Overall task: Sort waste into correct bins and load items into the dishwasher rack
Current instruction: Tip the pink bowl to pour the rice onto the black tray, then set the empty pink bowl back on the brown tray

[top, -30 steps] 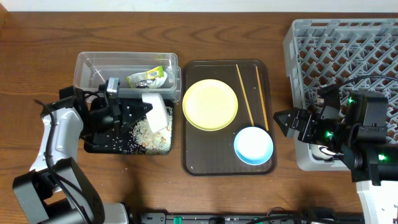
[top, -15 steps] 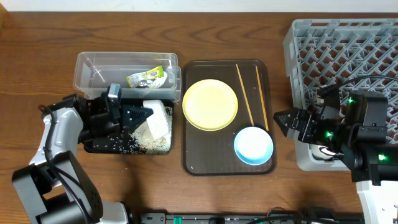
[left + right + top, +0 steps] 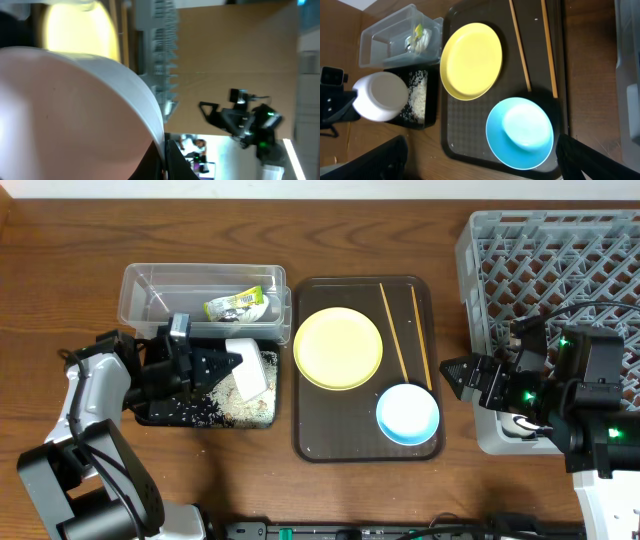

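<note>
glossy wooden table (image 3: 60,240), clear plastic tub (image 3: 150,285), matt grey plastic rack (image 3: 560,260), smooth yellow plate (image 3: 338,348).

**Two arms: left claw (image 3: 232,360) clamped, right claw (image 3: 452,372) spread**

The left arm (image 3: 95,385) rises at the front left corner of the surface. Its elbow bends near the left edge and its forearm reaches to the right. The left claw is closed on the rim of the white bowl (image 3: 250,368), holding it tipped on its side. The right arm (image 3: 590,395) sits at the front right corner, wrist slanted down and aimed left. The right claw holds nothing. In the right wrist view its fingers (image 3: 385,157) show at the two lower corners, well apart.
</note>
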Tool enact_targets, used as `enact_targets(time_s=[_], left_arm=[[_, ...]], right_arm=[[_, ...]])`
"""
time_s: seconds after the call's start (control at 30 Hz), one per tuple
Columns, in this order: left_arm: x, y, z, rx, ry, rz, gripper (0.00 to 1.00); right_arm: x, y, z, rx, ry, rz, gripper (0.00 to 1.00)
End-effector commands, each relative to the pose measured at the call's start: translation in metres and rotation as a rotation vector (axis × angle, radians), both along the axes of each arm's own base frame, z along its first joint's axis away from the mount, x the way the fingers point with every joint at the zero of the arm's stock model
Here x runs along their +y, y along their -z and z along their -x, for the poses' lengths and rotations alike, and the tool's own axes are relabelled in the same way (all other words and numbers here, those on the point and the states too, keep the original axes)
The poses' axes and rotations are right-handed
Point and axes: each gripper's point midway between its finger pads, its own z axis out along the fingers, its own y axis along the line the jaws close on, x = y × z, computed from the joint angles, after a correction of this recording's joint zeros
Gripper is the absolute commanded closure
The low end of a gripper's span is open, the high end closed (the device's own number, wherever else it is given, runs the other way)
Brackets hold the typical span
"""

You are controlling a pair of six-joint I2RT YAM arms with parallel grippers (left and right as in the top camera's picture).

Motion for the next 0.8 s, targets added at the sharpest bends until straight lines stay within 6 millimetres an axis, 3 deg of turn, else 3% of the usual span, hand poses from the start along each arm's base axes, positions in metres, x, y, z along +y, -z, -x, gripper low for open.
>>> enact_targets(time_s=[0.0,0.17,0.3,0.37,0.4,0.43,0.47,0.63,0.77], left_arm=[[-0.002,0.004,0.010,0.135,-0.003,0.017,0.94],[-0.017,-0.027,0.018,0.047,0.038,0.035,0.94],[-0.018,-0.049,0.017,-0.082,0.045,-0.030,0.94],[-0.013,-0.041,0.013,-0.159,0.056,-0.152,0.94],[-0.007,-0.027,0.011,-0.122,0.052,-0.242,0.94],[0.002,-0.007,0.010,0.028,0.016,-0.338,0.94],[0.003,-0.002,0.011,0.100,-0.002,-0.348,0.94],[-0.033,-0.031,0.017,0.049,0.059,-0.263,0.94],[-0.047,-0.014,0.023,0.094,0.046,-0.523,0.94]], right_arm=[[0.003,-0.003,0.001,-0.017,-0.022,0.013,0.07],[0.003,-0.005,-0.001,-0.028,-0.022,0.014,0.07],[0.003,-0.006,-0.003,-0.036,-0.022,0.014,0.07],[0.003,-0.005,-0.002,-0.030,-0.022,0.013,0.07],[0.003,-0.004,-0.001,-0.026,-0.022,0.014,0.07],[0.003,-0.004,0.000,-0.023,-0.022,0.014,0.08],[0.003,-0.004,0.000,-0.021,-0.022,0.014,0.07],[0.002,-0.004,-0.001,-0.025,-0.017,0.020,0.07],[0.002,-0.005,-0.003,-0.034,-0.017,0.020,0.07]])
